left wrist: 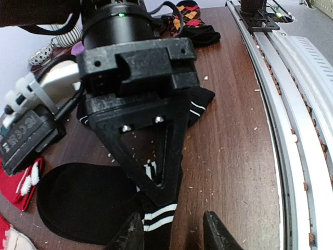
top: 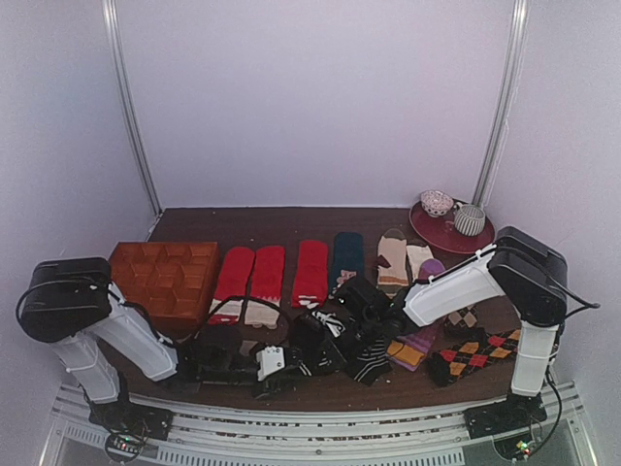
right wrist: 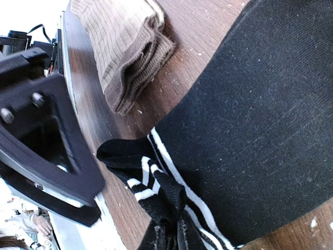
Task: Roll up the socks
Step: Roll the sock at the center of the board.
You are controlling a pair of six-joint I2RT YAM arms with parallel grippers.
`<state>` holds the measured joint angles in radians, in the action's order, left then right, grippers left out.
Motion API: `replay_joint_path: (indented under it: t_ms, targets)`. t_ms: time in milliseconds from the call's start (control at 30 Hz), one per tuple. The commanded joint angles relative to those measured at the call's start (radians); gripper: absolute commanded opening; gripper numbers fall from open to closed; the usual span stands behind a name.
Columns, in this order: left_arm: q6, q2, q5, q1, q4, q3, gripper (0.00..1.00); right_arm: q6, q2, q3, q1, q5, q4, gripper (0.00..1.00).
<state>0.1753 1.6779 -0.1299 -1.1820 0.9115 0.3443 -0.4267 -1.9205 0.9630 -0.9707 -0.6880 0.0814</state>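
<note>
While I stood by the wooden table (left wrist: 234,135), the black socks (left wrist: 156,217) with white stripes lay near its front edge, between the two arms. The right gripper (left wrist: 159,191) pointed tip-down onto them, and its fingers looked pinched shut on the bunched, striped cuff. The left gripper (left wrist: 171,237) hovered just beside it with its jaws spread, one fingertip on either side of the same white-banded strip. A folded tan sock (right wrist: 130,47) lay close by.
</note>
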Motion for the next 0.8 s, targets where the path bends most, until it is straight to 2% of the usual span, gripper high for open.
replay_joint_path:
  t_ms: [0, 133, 233, 433, 767]
  targets:
    - [0.013, 0.052, -0.053, -0.004, -0.035, 0.048, 0.38, -0.006, -0.064, -0.056, 0.002, 0.056, -0.188, 0.08]
    - [0.011, 0.059, -0.038, -0.004, -0.035, 0.052, 0.38, -0.006, -0.061, -0.059, 0.005, 0.058, -0.185, 0.08]
    - [0.002, 0.078, 0.012, -0.004, -0.035, 0.058, 0.44, -0.007, -0.063, -0.064, 0.006, 0.056, -0.179, 0.08]
    - [-0.003, 0.113, 0.051, -0.004, -0.06, 0.077, 0.45, -0.011, -0.061, -0.072, 0.006, 0.055, -0.172, 0.08]
    - [-0.02, 0.146, 0.079, -0.004, -0.127, 0.113, 0.34, -0.014, -0.056, -0.08, 0.005, 0.048, -0.17, 0.08]
